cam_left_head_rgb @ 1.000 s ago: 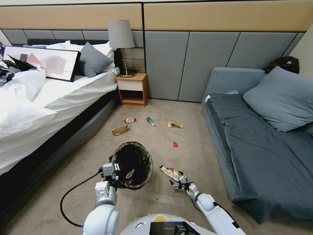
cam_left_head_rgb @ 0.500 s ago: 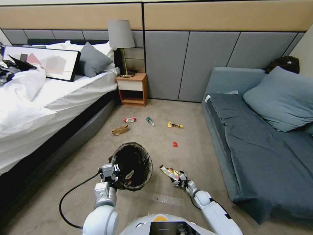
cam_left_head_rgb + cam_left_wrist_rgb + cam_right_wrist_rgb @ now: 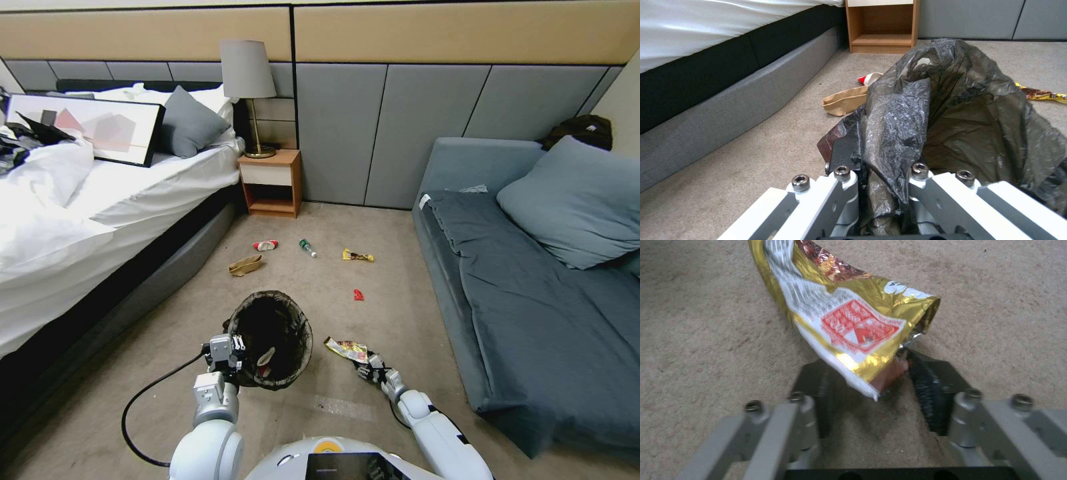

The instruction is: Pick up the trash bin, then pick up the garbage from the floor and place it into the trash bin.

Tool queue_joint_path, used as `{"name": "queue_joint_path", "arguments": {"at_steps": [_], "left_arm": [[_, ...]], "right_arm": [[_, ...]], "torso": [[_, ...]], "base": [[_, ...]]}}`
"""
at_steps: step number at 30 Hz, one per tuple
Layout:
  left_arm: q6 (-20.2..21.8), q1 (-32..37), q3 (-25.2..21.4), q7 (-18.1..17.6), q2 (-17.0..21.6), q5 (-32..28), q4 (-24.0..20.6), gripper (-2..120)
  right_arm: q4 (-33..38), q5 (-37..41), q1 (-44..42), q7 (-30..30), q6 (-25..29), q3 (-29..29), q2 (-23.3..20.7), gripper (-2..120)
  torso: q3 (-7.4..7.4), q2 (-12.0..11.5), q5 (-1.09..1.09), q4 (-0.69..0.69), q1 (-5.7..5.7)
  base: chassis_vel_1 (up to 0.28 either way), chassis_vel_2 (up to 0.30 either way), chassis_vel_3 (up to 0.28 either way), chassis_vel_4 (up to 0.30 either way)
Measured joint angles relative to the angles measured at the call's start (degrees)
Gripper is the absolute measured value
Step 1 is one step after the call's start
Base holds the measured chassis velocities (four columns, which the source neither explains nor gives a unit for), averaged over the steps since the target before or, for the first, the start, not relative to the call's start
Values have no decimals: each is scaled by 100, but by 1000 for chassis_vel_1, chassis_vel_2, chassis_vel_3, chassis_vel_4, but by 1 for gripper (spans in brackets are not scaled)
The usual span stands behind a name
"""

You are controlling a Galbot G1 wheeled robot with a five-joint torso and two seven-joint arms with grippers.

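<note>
Your left gripper [image 3: 235,351] is clamped on the near rim of the trash bin [image 3: 270,339], pinching the black liner bag [image 3: 925,110] between its fingers, and the bin hangs tilted over the carpet [image 3: 200,313] just ahead of the robot, left of centre. Your right gripper [image 3: 365,366] sits low over the carpet to the right of the bin, and a gold snack wrapper [image 3: 840,313] stands up from between its fingers [image 3: 929,386]; the jaws look apart with the wrapper's lower corner between them, but you cannot tell whether the pads actually grip it. The rest of the garbage lies farther off on the floor: a small red scrap [image 3: 358,295] beyond the right gripper, then a yellow wrapper [image 3: 357,255], a small clear bottle [image 3: 307,248], a red-white packet [image 3: 265,245] and a brown paper bag [image 3: 245,266] strung across the carpet toward the nightstand [image 3: 270,181]. The bed [image 3: 100,213] runs along your left, the sofa [image 3: 533,280] along your right.
</note>
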Motion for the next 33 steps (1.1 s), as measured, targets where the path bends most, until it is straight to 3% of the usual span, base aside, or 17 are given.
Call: {"name": "queue_joint_path", "arguments": {"at_steps": [10,33], "left_arm": [[0,-14,-11,1,8,-12,19,7],[-5,-16,-5,9,10,-12,32,7]], "right_arm": [[20,-18,34,11,2,-1,-6,0],[92,-52,12,54,123,2,-20,0]], "torso": [[0,0,2,0,0],[0,0,2,1,0]], "base": [[0,0,0,0],[0,0,0,0]]}}
